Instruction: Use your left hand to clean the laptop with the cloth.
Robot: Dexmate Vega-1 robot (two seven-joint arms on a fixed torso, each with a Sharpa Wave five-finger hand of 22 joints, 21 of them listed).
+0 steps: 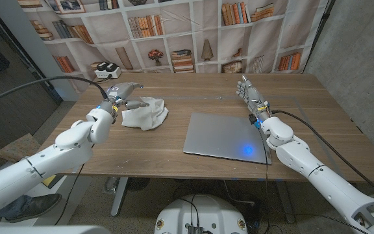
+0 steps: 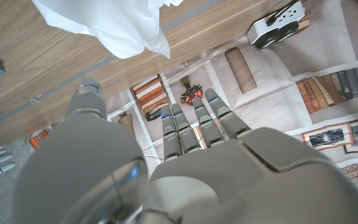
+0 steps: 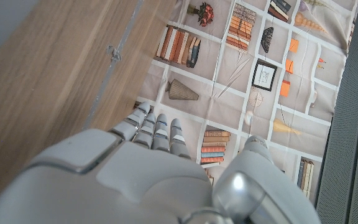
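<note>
The white cloth (image 1: 144,112) lies crumpled on the wooden counter (image 1: 174,84), well to the 9 o'clock side of the closed silver laptop (image 1: 226,135), which sits flat near the counter's middle with its lid down, so its whole top is presented for wiping. A blue spot of light shows on the lid toward its near right corner.

The left hand (image 1: 123,95) hovers just at the cloth's 10 o'clock edge, fingers extended and apart, holding nothing; in the left wrist view the fingers (image 2: 194,124) reach out straight past the counter's far edge, with the cloth (image 2: 114,22) just beside the thumb. No fingertip touches the fabric. This placement reads as an approach to pick up the cloth, a step not yet done.

The right hand (image 1: 250,95) is held above the counter at the laptop's 1 o'clock, fingers straight and together, holding nothing, apparently parked clear of the lid so the left hand can work.
</note>
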